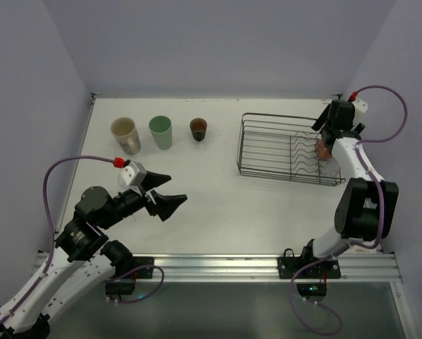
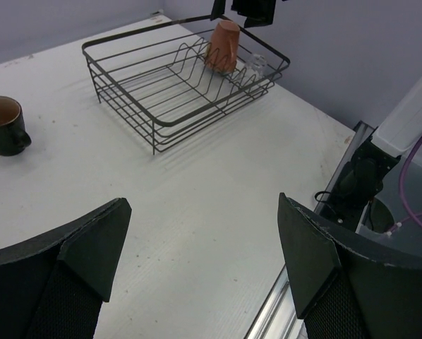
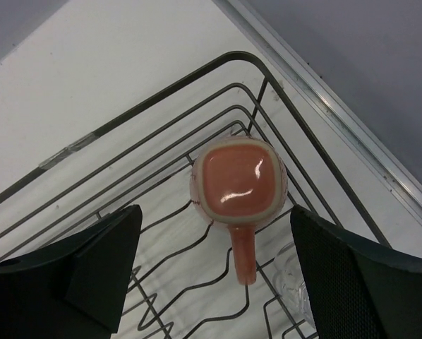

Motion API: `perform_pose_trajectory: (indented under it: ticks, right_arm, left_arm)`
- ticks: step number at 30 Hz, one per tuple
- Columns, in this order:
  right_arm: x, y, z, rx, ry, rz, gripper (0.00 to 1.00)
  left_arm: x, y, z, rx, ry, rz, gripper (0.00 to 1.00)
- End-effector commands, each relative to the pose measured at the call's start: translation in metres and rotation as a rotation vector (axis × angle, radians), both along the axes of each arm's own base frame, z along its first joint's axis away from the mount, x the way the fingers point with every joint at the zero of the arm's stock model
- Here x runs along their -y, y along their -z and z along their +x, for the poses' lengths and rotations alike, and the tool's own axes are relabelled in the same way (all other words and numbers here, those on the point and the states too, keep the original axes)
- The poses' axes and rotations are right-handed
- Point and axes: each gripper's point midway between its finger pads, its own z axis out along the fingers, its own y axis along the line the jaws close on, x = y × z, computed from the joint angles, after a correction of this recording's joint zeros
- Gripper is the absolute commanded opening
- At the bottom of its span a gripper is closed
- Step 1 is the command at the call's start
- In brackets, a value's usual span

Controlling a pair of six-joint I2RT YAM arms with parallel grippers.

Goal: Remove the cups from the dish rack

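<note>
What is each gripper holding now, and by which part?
Nothing is held. Left gripper: open over the table. Right gripper: open above the pink cup in the dish rack.

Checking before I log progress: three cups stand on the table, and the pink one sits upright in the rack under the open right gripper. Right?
No: the pink cup is upside down, base up, in the right wrist view. The rest holds.

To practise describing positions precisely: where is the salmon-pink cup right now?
In the top view, the salmon-pink cup sits upside down at the right end of the dish rack, near its far corner, directly beneath the right end effector.
</note>
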Motion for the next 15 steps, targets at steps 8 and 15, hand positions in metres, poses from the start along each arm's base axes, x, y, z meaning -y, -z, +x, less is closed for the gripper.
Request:
perform_pose_trajectory:
  ticks: [8,15]
  right_arm:
    - [0.021,0.012,0.016,-0.050,0.019,-0.024,0.89]
    - [0.020,0.030,0.025,-0.084,-0.023,0.006,0.85]
  left_arm:
    - [-0.005,0.003,0.013,0.019,-0.065,0.036,0.92]
    - [-0.003,0.008,0.017,0.005,-0.069,0.052,0.92]
